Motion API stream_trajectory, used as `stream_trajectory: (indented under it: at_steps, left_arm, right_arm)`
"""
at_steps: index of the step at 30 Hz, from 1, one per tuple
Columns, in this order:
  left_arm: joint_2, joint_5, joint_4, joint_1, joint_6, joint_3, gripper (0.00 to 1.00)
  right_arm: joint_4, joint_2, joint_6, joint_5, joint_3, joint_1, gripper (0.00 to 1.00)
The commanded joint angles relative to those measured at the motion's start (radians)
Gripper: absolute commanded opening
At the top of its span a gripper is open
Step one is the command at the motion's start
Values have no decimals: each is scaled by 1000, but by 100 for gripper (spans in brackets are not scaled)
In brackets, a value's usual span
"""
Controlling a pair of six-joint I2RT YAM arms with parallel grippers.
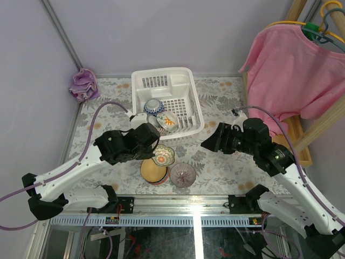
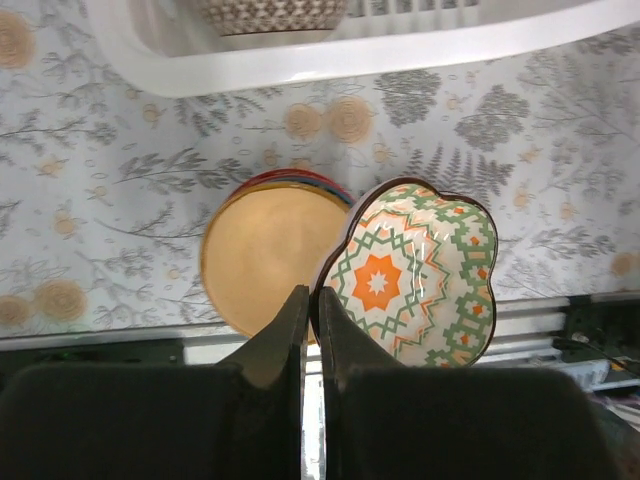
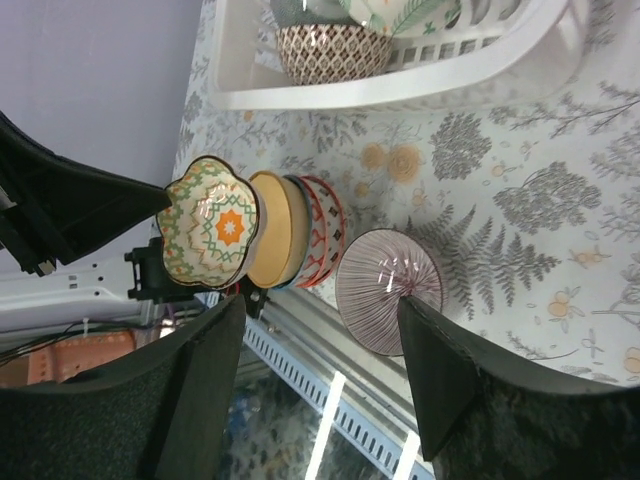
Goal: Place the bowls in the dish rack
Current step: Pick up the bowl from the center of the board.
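My left gripper [image 2: 312, 305] is shut on the rim of a scalloped bowl with a green and orange pattern [image 2: 420, 275], holding it just above a stack topped by an orange-yellow bowl [image 2: 265, 260]. In the top view the held bowl [image 1: 163, 155] hangs in front of the white dish rack [image 1: 190, 91]. Inside the rack sit a blue-white bowl [image 1: 153, 106] and an orange-flower bowl [image 1: 167, 121]. A purple ribbed bowl [image 1: 183, 175] rests beside the stack [image 1: 152, 171]. My right gripper [image 1: 207, 143] is open and empty, off to the right of the bowls.
A purple cloth [image 1: 84, 84] lies at the table's back left corner. A pink shirt [image 1: 296, 75] hangs on a wooden frame at the right. The metal rail [image 1: 188, 218] runs along the near table edge, close to the stack.
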Motion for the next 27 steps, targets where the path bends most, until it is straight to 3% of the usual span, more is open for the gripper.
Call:
stream_trajectory:
  at_steps: [1, 10, 18, 23, 27]
  left_arm:
    - [-23, 68, 204, -1, 19, -6, 0]
    - [3, 192, 419, -15, 30, -23, 0]
    - [13, 221, 482, -25, 31, -28, 0]
    - [23, 238, 493, -27, 41, -28, 0]
    - [53, 223, 470, -31, 55, -13, 0]
  right_arm:
    - [140, 16, 66, -113, -27, 19, 69]
    - [151, 117, 59, -67, 30, 124, 67]
    - [33, 213, 7, 124, 118, 235, 62]
    - [-16, 248, -13, 205, 159, 269, 43]
    - [-53, 266, -24, 254, 194, 285, 19]
